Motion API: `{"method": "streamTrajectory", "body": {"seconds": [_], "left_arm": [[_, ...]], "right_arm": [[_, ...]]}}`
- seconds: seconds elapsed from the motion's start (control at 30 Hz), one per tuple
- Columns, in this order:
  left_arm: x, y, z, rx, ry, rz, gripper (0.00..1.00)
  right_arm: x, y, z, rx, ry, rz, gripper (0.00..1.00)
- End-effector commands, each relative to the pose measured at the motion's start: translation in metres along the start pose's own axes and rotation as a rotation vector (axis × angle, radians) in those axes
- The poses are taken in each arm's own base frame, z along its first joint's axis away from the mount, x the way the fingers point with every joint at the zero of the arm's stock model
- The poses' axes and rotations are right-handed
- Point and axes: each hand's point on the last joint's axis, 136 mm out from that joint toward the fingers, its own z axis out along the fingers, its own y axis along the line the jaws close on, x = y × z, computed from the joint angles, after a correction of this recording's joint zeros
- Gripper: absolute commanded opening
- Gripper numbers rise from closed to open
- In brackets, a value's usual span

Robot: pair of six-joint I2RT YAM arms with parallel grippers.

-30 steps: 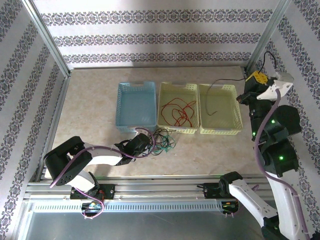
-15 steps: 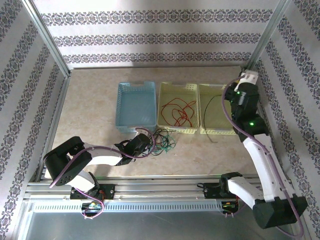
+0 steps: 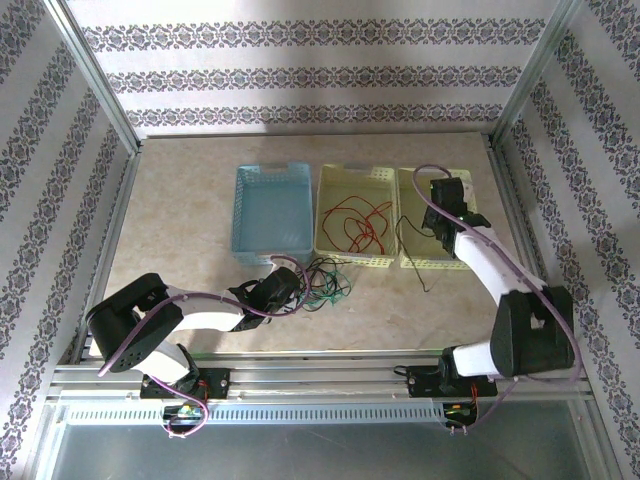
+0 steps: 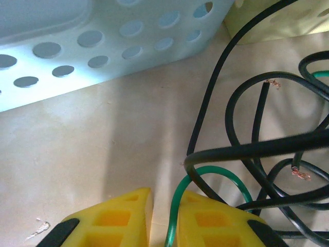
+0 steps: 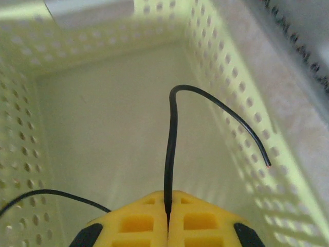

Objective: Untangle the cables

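A tangle of green and black cables [image 3: 326, 281] lies on the table in front of the baskets. My left gripper [image 3: 292, 291] is at its left edge. In the left wrist view the left gripper [image 4: 164, 198] is part open around a green cable [image 4: 177, 206] that runs down the slim gap between its fingers, with black loops [image 4: 241, 149] crossing just beyond. Red cables [image 3: 357, 224] lie in the middle yellow basket [image 3: 321, 215]. Over the right yellow basket [image 3: 440, 264] my right gripper [image 3: 443, 200] [image 5: 168, 198] is shut on a black cable [image 5: 169, 144], whose tail [image 3: 405, 235] trails over the rim onto the table.
An empty blue basket [image 3: 240, 215] stands left of the two yellow ones, its perforated wall [image 4: 77, 56] just beyond my left fingers. Metal frame posts and patterned walls close off the table's sides and back. Bare tabletop lies left of the baskets and along the front.
The right arm has swung in from the far right corner to above the right yellow basket, carrying the black cable with it. The left arm and the tangle have not moved.
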Motion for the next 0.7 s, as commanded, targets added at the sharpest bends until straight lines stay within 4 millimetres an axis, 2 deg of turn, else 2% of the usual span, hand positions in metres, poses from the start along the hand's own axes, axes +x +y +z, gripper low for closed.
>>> {"method": "streamTrajectory", "body": {"seconds": [0.0,0.03,0.07,0.2,0.3,0.4,0.5,0.57,0.67], "left_arm": [[0.047,0.014,-0.002,-0.041,0.162,0.057,0.19],[0.047,0.015,-0.002,-0.043,0.161,0.058,0.19],[0.046,0.015,-0.003,-0.045,0.16,0.056,0.19],[0.047,0.016,-0.004,-0.048,0.165,0.061,0.19],[0.047,0.015,-0.003,-0.047,0.163,0.061,0.19],[0.047,0.013,0.0,-0.042,0.167,0.065,0.19],[0.047,0.009,0.004,-0.036,0.175,0.075,0.19],[0.047,0.007,0.007,-0.029,0.18,0.08,0.19],[0.046,0.004,0.01,-0.025,0.186,0.09,0.19]], "right_arm": [[0.026,0.0,0.013,0.008,0.135,0.046,0.21],[0.028,-0.001,0.013,0.011,0.145,0.051,0.35],[0.027,-0.002,0.01,0.013,0.141,0.059,0.42],[0.017,-0.008,-0.018,-0.008,0.069,0.065,0.55],[0.022,-0.008,-0.046,-0.067,0.041,0.054,0.61],[0.045,-0.008,-0.066,-0.142,0.087,0.051,0.63],[0.079,-0.005,-0.078,-0.221,0.181,0.077,0.63],[0.101,-0.002,-0.082,-0.271,0.238,0.119,0.63],[0.129,-0.005,-0.076,-0.276,0.289,0.168,0.62]]}}
